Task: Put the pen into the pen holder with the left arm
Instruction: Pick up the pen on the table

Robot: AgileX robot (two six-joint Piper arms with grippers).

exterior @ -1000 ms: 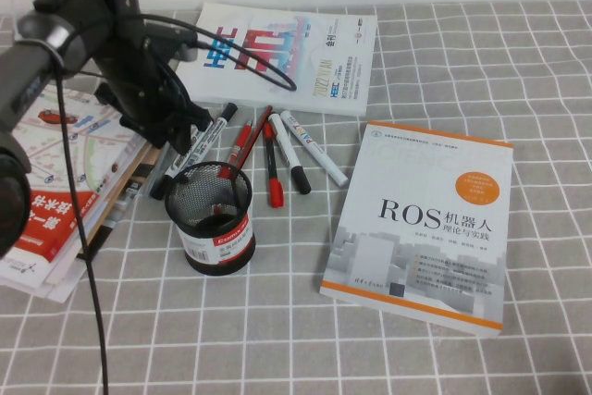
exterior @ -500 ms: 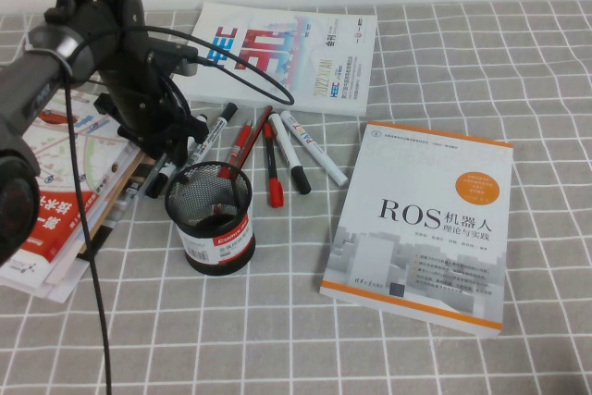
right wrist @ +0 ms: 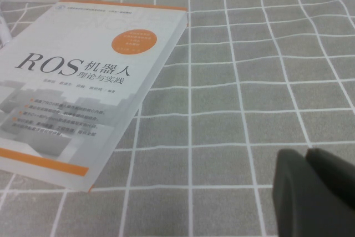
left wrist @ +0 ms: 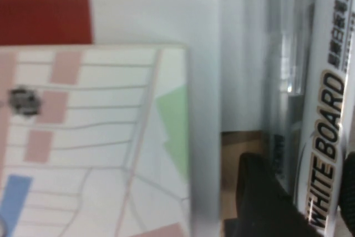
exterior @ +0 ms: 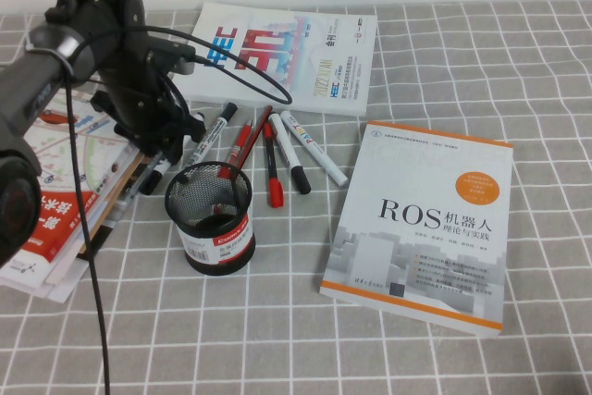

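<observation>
Left black gripper (exterior: 165, 162) – at slim silver-grey pen (exterior: 139, 184), 10 o'clock of black wire-mesh pen holder (exterior: 210, 217), fingers' state unclear | right gripper (right wrist: 316, 192) – over checked table (right wrist: 249, 81), fingers pressed together

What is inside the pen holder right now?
The pen holder holds no pen; only its dark bottom shows through the mesh. The left gripper is low beside it, over the pen, fingertips hidden. The right gripper hangs over bare cloth.

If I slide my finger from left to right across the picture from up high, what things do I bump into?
Stack of map booklets → left claw, down by the pens → black mesh pen holder → red pen → ROS book. The right claw shows only in its own wrist camera, above bare checked cloth.
</observation>
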